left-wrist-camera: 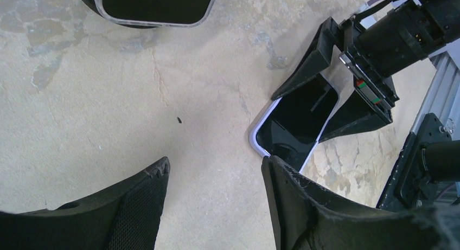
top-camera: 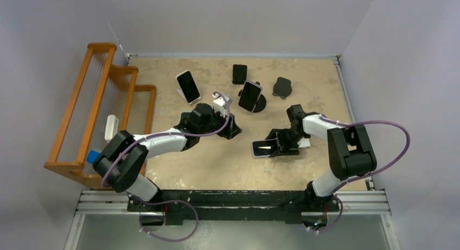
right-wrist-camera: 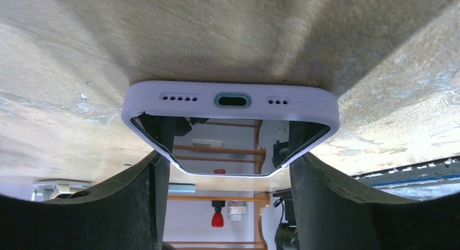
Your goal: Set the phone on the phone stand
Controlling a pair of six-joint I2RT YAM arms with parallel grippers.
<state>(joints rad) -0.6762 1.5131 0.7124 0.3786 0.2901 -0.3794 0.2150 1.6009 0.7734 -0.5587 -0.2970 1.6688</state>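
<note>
Phone (right-wrist-camera: 230,101) flat on mottled beige table (left-wrist-camera: 108,98), glossy black screen up, matte lilac case, rounded corners. Right claw (top-camera: 278,145) grips its long edges between wedge-shaped black fingers. Left claw (left-wrist-camera: 214,163) spread wide, holding nothing, tips serrated.

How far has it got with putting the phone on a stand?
Done: two black-screened phones already sit propped upright. In hand: the right gripper straddles the lavender-cased phone, which lies flat on the beige table. Remaining: lifting it onto an empty black stand.

Bright even light, soft shadows (wrist views slightly soft)
</note>
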